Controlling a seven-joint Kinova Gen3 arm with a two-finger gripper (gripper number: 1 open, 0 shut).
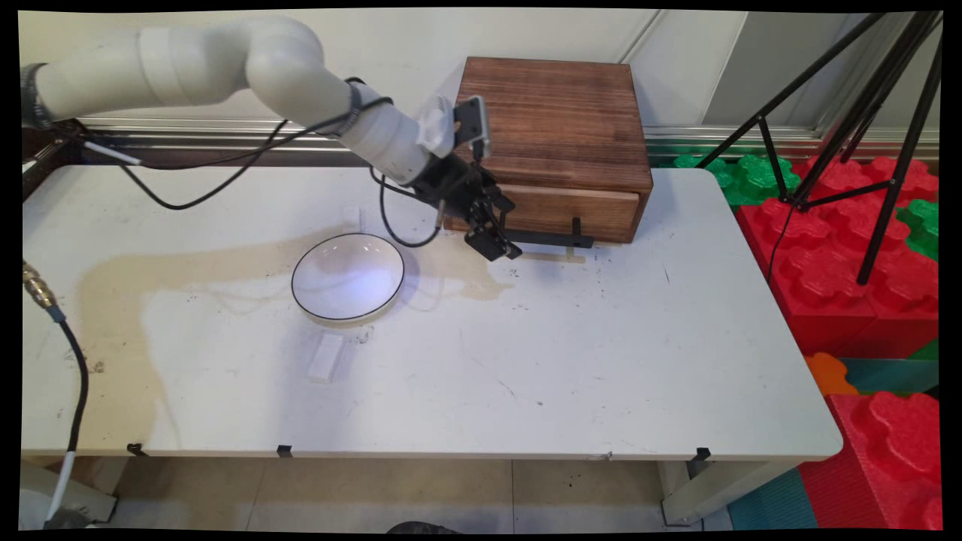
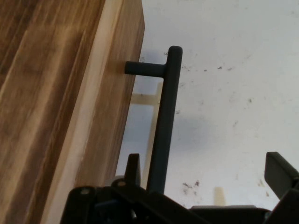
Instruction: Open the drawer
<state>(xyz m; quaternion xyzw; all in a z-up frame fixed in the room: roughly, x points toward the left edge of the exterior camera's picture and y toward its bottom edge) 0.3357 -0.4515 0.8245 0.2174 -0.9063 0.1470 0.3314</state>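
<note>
The jaws (image 2: 205,179) stand spread, one finger (image 2: 132,169) between the drawer front (image 2: 110,107) and the black bar handle (image 2: 163,126), the other finger (image 2: 279,171) well out over the table (image 2: 233,70); the handle lies between them, not pinched. The drawer sits at the bottom of a wooden box (image 1: 552,128) at the table's far edge. It appears closed or nearly so; no gap is visible. Left of the jaws rests a white bowl with a dark rim (image 1: 348,276), and nearer the front edge a small white block (image 1: 325,357). The handle's near end and post are hidden behind the linkage. Contact between finger and handle cannot be confirmed.
</note>
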